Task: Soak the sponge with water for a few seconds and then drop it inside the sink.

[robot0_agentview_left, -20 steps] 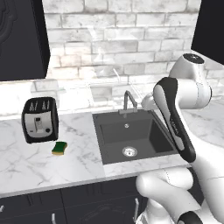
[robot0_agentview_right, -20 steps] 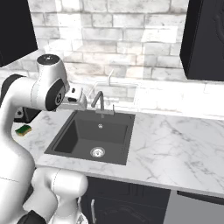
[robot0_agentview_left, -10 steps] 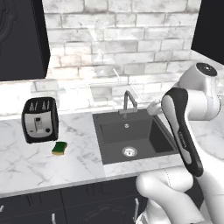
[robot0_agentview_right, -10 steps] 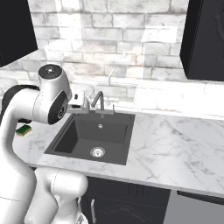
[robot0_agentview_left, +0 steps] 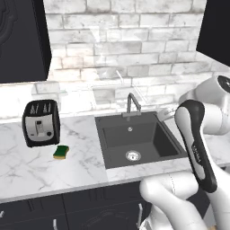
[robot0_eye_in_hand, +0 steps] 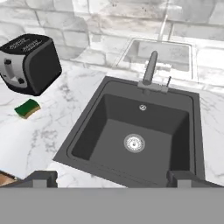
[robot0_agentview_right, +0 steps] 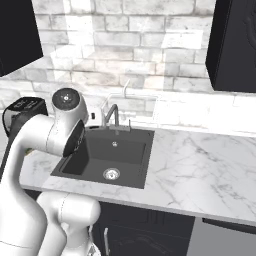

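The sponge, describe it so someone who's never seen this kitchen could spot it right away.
Find the dark sink set in the marble counter, then look left to the black-and-silver toaster. The sponge lies on the counter just in front of it: a small flat block, green on top, yellow below, far smaller than the toaster.

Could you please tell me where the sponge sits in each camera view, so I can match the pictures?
Left base view: the sponge lies on the marble counter at left centre, just in front of the toaster.
Right base view: I cannot make it out; the arm covers that stretch of counter.
Hand view: the sponge lies at the left, below the toaster.
Shared landmark: the sink, to the sponge's right.
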Controlling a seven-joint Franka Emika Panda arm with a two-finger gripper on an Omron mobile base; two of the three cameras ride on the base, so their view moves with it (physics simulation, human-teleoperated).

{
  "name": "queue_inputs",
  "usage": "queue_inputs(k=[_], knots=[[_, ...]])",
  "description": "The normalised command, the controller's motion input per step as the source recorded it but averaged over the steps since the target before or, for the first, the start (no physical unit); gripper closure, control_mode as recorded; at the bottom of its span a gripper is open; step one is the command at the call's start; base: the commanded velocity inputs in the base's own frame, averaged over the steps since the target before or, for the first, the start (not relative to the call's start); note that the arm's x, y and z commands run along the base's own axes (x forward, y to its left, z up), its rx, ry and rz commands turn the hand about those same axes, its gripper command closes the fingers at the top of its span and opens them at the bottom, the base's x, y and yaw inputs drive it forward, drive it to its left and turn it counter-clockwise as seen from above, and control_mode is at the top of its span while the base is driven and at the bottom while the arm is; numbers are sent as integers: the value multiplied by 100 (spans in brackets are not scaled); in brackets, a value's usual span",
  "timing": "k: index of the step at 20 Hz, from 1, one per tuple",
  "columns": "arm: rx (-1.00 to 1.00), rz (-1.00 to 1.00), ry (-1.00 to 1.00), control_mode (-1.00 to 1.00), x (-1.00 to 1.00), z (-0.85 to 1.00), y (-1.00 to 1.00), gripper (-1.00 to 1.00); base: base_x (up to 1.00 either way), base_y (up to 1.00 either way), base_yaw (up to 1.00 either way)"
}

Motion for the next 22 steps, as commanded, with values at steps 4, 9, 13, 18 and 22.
queue_inputs(k=[4, 9, 13, 18, 22], knots=[[1, 5, -6, -100, 0, 0, -9, -100, 0, 0, 0], [1, 0, -1, -100, -1, -1, -10, -100, 0, 0, 0], [6, 0, -10, -100, 0, -16, -1, -100, 0, 0, 0], [8, 3, -15, -100, 0, -19, -1, -100, 0, 0, 0], [11, 2, -18, -100, 0, -17, -6, -100, 0, 0, 0]])
